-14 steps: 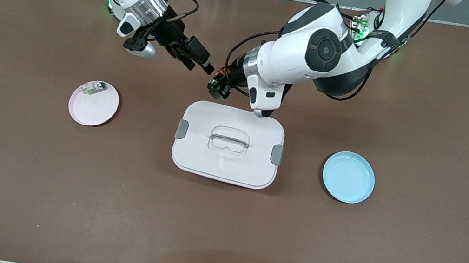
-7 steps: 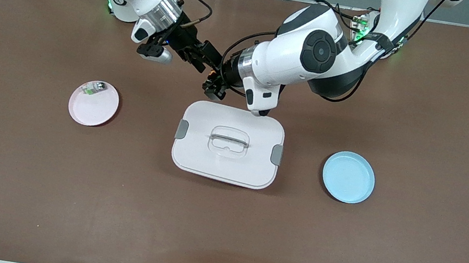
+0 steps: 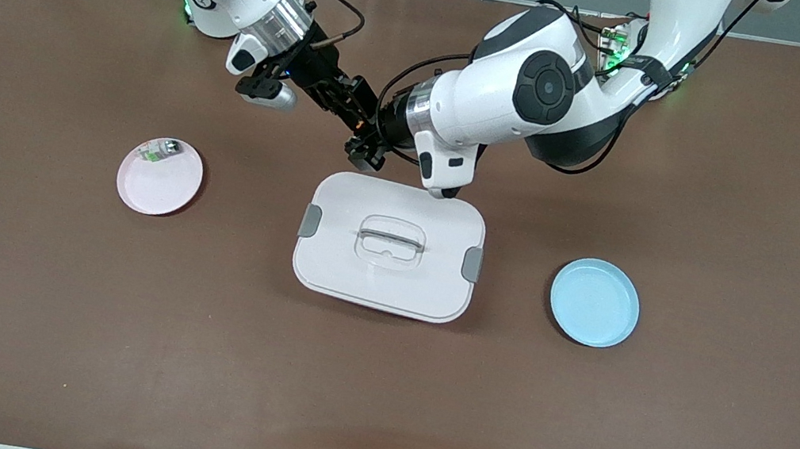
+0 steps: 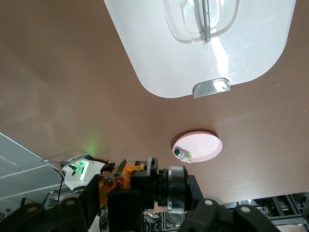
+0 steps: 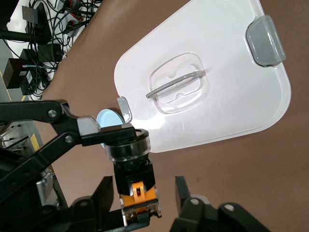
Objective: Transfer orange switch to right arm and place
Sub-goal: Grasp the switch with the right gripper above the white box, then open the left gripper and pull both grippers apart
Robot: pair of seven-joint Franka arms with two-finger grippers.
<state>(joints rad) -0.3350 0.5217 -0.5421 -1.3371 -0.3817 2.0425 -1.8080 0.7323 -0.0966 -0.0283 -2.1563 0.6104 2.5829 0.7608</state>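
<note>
The orange switch point(image 3: 362, 124) is up in the air, over the table just by the white lidded box's edge on the robots' side. My left gripper point(image 3: 370, 147) is shut on it lengthwise, one finger on its silver-ringed round end point(image 4: 176, 188) and one on its orange end. In the right wrist view the switch point(image 5: 131, 166) points its orange body at the camera. My right gripper point(image 5: 142, 195) is open, with a finger on each side of that orange body and a gap on both sides. In the front view the right gripper point(image 3: 354, 101) meets the left one tip to tip.
The white lidded box point(image 3: 385, 270) lies mid-table and shows in both wrist views point(image 4: 159, 63) point(image 5: 231, 101). A pink plate point(image 3: 160, 191) with a small green-and-white part point(image 3: 156, 152) lies toward the right arm's end. A blue plate point(image 3: 594, 302) lies toward the left arm's end.
My right gripper has moved toward my left gripper and now flanks the switch. The left gripper shifted slightly toward it, still holding the switch.
</note>
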